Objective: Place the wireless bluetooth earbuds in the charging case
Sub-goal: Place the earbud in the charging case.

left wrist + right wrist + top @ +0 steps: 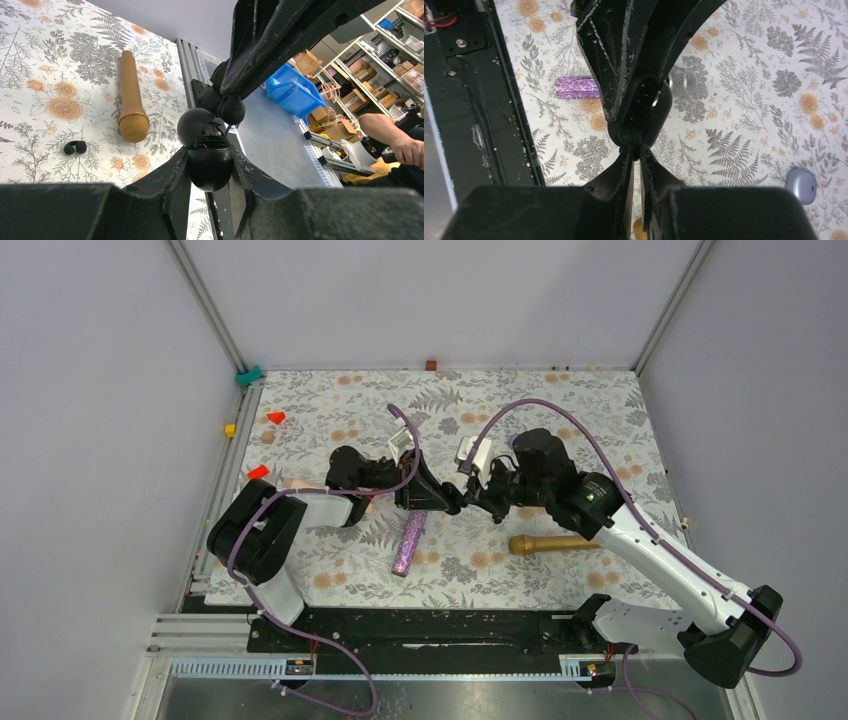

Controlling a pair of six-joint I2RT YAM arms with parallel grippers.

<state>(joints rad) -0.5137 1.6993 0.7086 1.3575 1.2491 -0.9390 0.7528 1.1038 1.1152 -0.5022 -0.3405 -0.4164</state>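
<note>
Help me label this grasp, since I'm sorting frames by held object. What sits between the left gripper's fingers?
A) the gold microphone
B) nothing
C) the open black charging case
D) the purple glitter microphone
C: in the left wrist view the left gripper is clamped on the black charging case with its lid up, while the gold microphone lies apart on the table.

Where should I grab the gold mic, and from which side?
Take the gold mic by its handle, near the middle, coming straight down and closing across it. It lies flat on the cloth, and the handle is slim and straight, while the mesh head bulges wider.
</note>
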